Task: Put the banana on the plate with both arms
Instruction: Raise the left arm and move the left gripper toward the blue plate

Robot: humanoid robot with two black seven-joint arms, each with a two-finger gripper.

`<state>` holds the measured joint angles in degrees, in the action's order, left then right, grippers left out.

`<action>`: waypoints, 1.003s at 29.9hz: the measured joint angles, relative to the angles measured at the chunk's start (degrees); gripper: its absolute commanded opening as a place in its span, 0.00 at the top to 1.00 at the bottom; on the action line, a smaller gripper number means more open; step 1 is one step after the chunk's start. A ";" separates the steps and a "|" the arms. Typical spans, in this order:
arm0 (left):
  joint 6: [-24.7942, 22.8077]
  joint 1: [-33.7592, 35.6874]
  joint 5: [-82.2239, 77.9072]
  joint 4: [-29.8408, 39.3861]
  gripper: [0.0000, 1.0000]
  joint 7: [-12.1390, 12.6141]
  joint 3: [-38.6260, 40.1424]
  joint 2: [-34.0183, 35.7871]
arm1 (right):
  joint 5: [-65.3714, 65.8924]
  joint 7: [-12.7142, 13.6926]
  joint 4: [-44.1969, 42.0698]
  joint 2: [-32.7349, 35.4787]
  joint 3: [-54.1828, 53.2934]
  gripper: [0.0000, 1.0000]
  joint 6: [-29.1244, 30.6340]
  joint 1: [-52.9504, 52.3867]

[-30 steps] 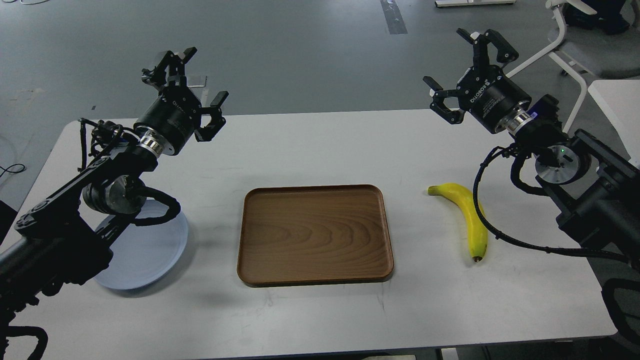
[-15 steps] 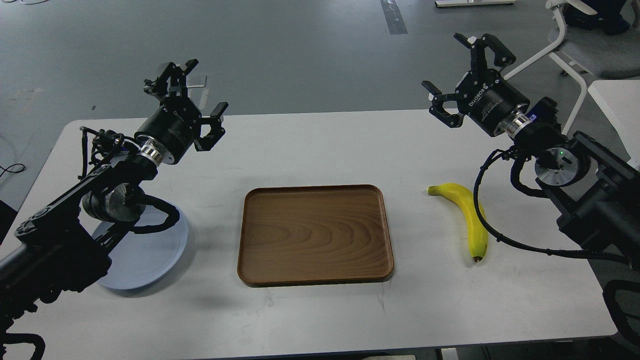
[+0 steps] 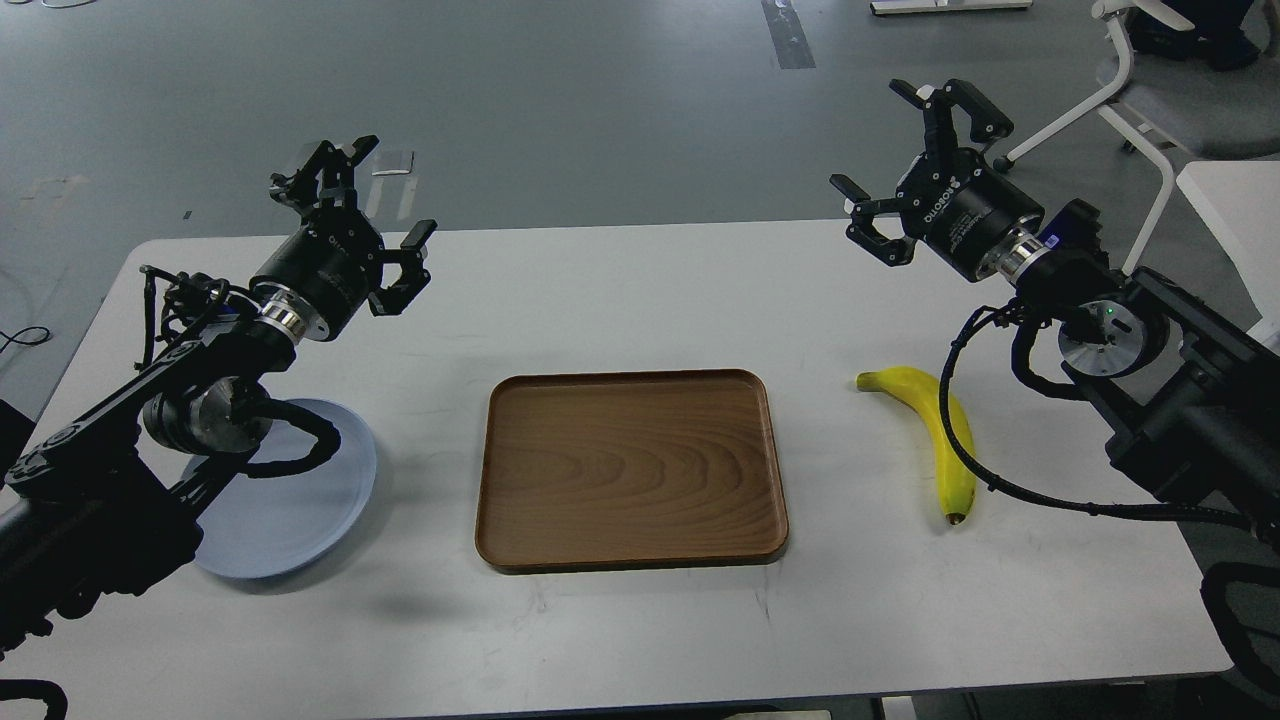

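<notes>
The curved yellow banana (image 3: 937,440) lies on the white bench (image 3: 640,300), right of the brown wooden tray (image 3: 630,468), its long side pointing toward me. The right end effector (image 3: 905,165) hangs released above it, nearer than the released left end effector (image 3: 352,220).

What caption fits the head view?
Both open pincers, left and right, above table; banana right of wooden tray, plate left.
</notes>
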<state>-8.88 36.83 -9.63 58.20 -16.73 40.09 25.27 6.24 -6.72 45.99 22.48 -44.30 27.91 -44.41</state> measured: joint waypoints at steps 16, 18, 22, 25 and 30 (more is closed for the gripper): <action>1.06 0.04 0.10 -0.02 0.01 -0.14 0.50 1.12 | 0.00 0.15 0.42 0.12 0.33 0.00 -0.40 0.63; 1.30 0.18 0.07 -0.02 0.01 -0.14 0.56 1.36 | 0.00 0.19 0.47 0.11 0.76 0.00 -0.40 0.64; 1.78 0.25 0.05 -0.02 0.01 -0.14 0.59 1.77 | 0.00 0.19 0.54 0.11 1.66 0.00 -0.40 0.65; 2.19 0.80 -0.43 -0.02 0.01 -0.65 0.70 1.96 | 0.00 0.15 0.67 0.11 1.77 0.00 -0.40 0.65; 11.05 5.19 -16.31 0.00 0.01 -2.63 -0.85 3.33 | 0.02 -0.09 0.78 0.42 1.85 0.00 -0.40 0.62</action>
<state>2.18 42.02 -25.94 58.20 -19.36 39.24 28.60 6.26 -6.80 46.77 22.90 -42.45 27.51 -43.79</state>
